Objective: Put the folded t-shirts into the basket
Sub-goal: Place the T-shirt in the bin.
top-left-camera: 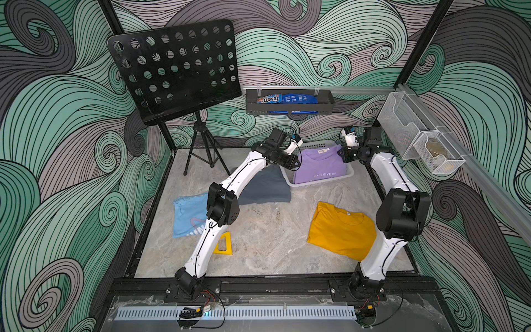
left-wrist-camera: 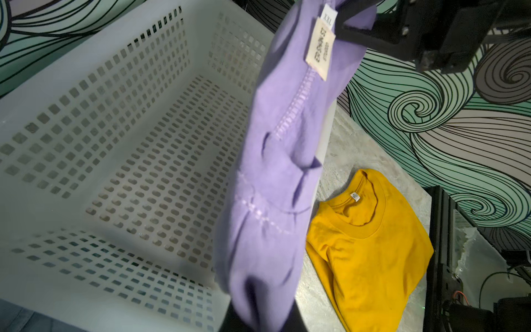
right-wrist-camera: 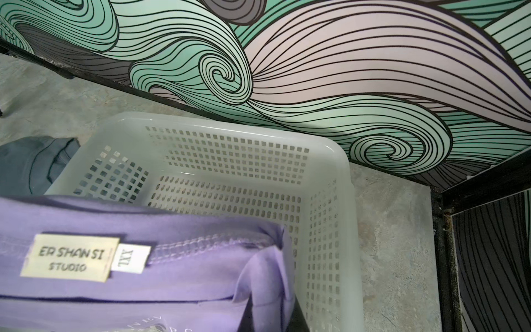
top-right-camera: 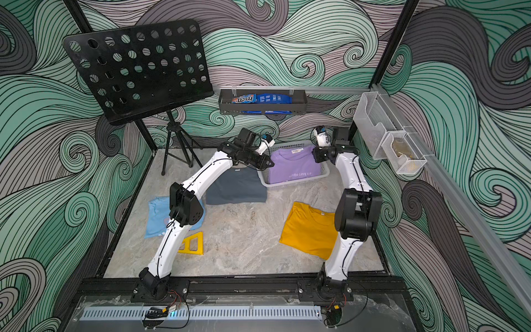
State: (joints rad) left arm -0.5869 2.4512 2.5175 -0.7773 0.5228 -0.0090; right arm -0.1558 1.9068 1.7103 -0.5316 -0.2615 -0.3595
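Both left fingers (top-left-camera: 294, 164) and right fingers (left-wrist-camera: 373, 37) clamp the purple t-shirt (top-left-camera: 319, 166) above the basket (right-wrist-camera: 224, 122); released unevenly, it may drape over the near rim and unfold.

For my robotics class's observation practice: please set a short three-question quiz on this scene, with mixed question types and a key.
1. True or false: the yellow t-shirt is in the basket.
2. Which colour t-shirt do the left gripper and right gripper hold? A grey, B purple, C blue.
3. How many t-shirts lie on the table?
Key: 1 false; 2 B, the purple t-shirt; 3 three.
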